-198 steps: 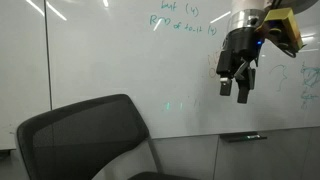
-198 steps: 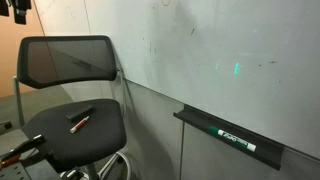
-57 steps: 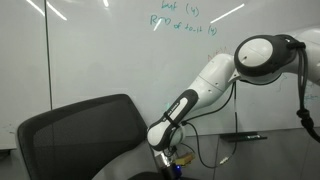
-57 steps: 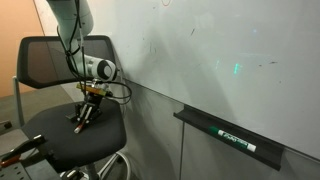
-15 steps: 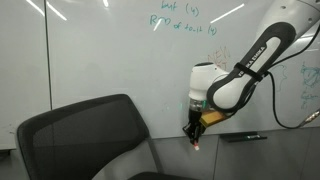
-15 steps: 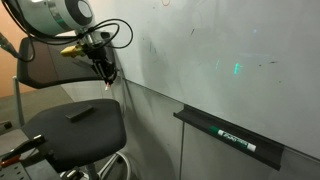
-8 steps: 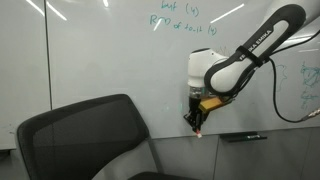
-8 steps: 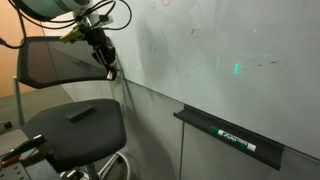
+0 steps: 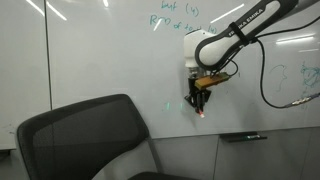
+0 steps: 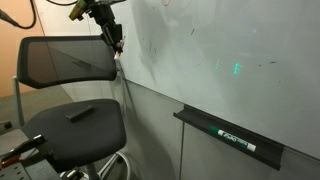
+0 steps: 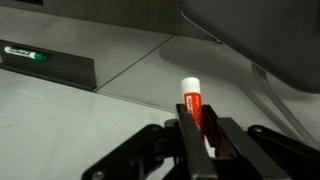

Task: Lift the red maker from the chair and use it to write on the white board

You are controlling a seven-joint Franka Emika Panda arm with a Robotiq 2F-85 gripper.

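— Entry one: gripper (image 9: 199, 98). State?
— Pressed together on the red maker (image 11: 191, 100). Pinched by the near end, far end left proud of the fingers.
— Location of the maker?
— Off the chair (image 10: 65, 62), up in the air, pointing downward, close to the white board (image 9: 90, 60). Contact with the panel impossible to confirm in either exterior view.
— Materials and shapes?
— Maker: slim smooth cylinder, red, paler at the very end in the wrist view. Board: hard, glossy, white, with faint green handwriting and a thin vertical seam. Chair: black, wide rounded mesh backrest, padded seat, dark frame.
— Further entries?
— Dark flat bar (image 10: 80, 112), lying on the seat, apart from the gripper. Narrow dark ledge (image 10: 190, 118) below the board, bearing a green-labelled pen; likely fitted there for storage within reach of writing.
— Stage of task, by estimate?
— Pick-up done; no new red stroke visible on the board yet.
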